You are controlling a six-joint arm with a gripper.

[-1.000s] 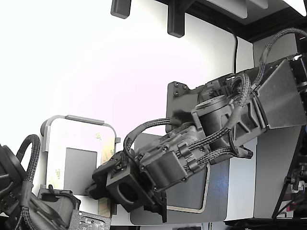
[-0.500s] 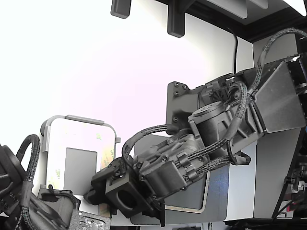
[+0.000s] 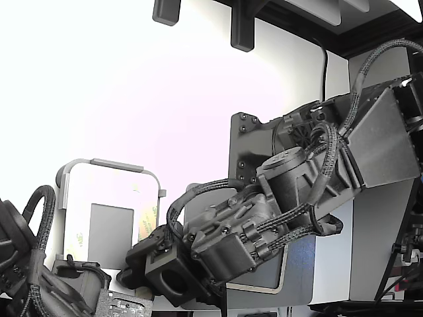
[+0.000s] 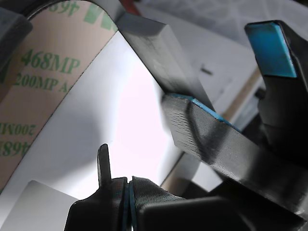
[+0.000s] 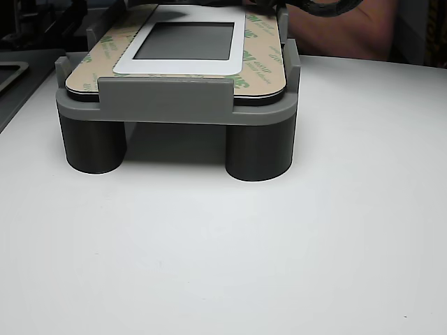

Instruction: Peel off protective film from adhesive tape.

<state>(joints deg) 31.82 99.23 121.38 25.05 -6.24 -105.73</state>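
Just beside fingers [image 4: 202, 130]: protective film [image 4: 43, 82].

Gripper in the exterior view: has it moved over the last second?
Yes. The gripper has dropped lower and slid slightly toward the exterior view's left, judged against the fixed grey fixture holding the panel, which has not shifted.

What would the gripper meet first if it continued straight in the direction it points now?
Probably the white panel and the protective film along its edge: in the wrist view both fill the space just beyond the closed fingers. Depth is unclear, so I cannot say which comes first.
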